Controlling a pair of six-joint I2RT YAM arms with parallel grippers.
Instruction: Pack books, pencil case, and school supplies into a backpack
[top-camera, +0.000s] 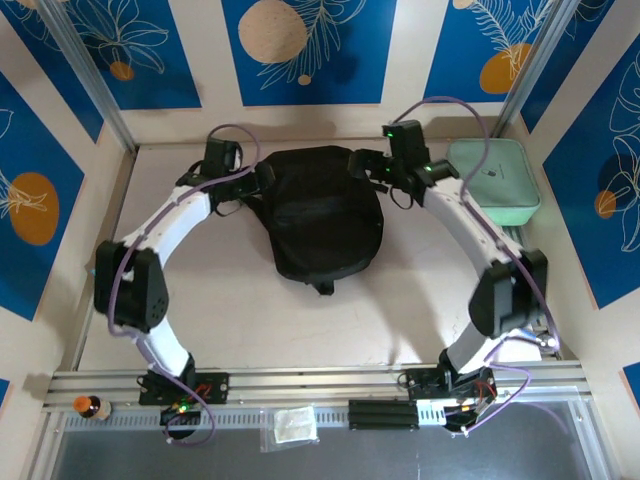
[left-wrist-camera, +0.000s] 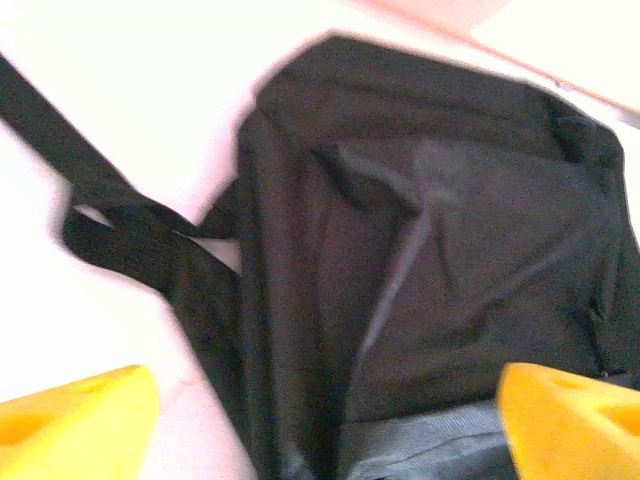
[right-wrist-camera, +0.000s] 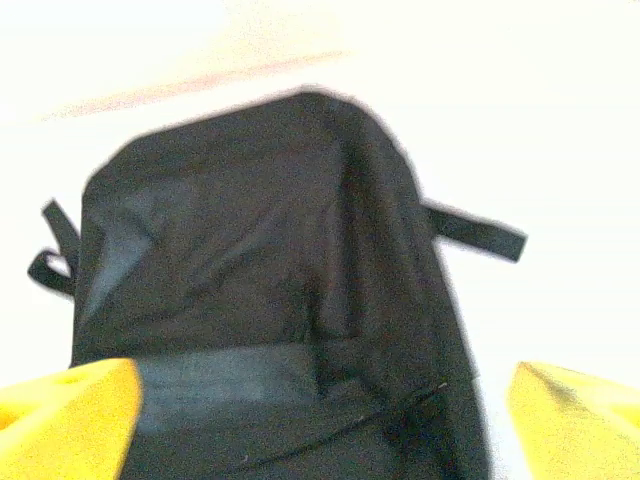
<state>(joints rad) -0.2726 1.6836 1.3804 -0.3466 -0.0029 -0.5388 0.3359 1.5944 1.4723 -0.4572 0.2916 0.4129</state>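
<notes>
The black backpack (top-camera: 320, 215) lies flat in the middle of the table, with a strap (left-wrist-camera: 110, 215) trailing off its side. My left gripper (top-camera: 262, 182) hovers at its upper left edge, and my right gripper (top-camera: 364, 167) at its upper right edge. In the left wrist view the yellow fingers (left-wrist-camera: 75, 425) stand wide apart over the dark fabric (left-wrist-camera: 420, 250), so the gripper (left-wrist-camera: 325, 430) is open. The right gripper (right-wrist-camera: 320, 420) is open the same way above the backpack (right-wrist-camera: 260, 260). A mint-green pencil case (top-camera: 495, 180) lies at the back right. The books and school supplies are out of view.
Low walls (top-camera: 120, 140) box in the table on three sides. A metal rail (top-camera: 320, 382) runs along the near edge, with a small brown bottle (top-camera: 92, 407) at its left and a clear packet (top-camera: 290, 425) below it. Bare tabletop (top-camera: 320, 330) lies in front of the backpack.
</notes>
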